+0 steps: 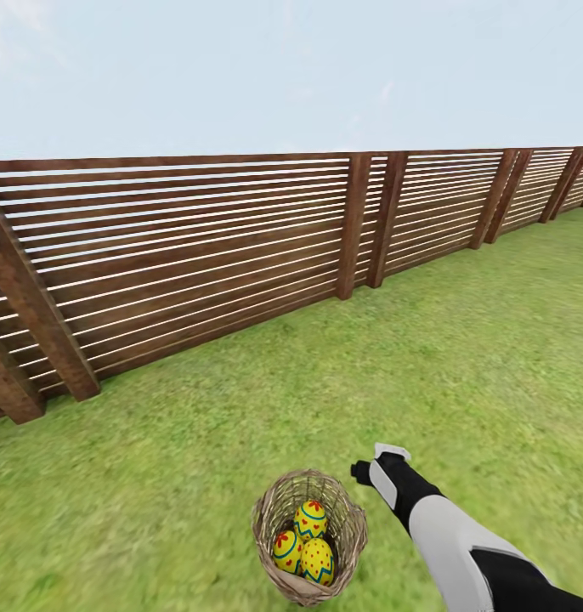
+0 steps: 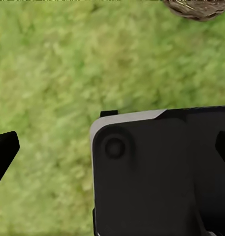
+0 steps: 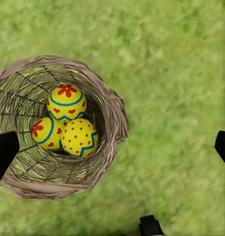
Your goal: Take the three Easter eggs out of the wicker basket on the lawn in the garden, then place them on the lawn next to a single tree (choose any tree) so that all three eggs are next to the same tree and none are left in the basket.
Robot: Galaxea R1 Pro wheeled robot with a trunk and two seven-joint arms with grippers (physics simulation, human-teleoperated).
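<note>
The tan wicker basket [image 1: 352, 529] stands on the lawn [image 1: 461, 365] just in front of me. Three yellow Easter eggs with blue zigzags and red marks lie together inside it: one [image 1: 311, 519] on top, one [image 1: 286, 551] lower left, one [image 1: 318, 561] lower right. My right gripper [image 1: 376, 463] hovers above the grass just right of the basket, open and holding nothing. The right wrist view looks down into the basket [image 3: 115, 114] at the eggs [image 3: 66, 102] [image 3: 46, 132] [image 3: 79, 137], between the right gripper's [image 3: 113, 150] wide-spread fingertips. My left gripper [image 2: 113, 150] is open over grass, with the basket's edge [image 2: 196, 9] just beyond it.
A long brown slatted wooden fence [image 1: 198, 255] with leaning posts runs across the back of the lawn. Open grass stretches to the right and ahead. A dark part of my own body [image 2: 156, 172] lies under the left gripper.
</note>
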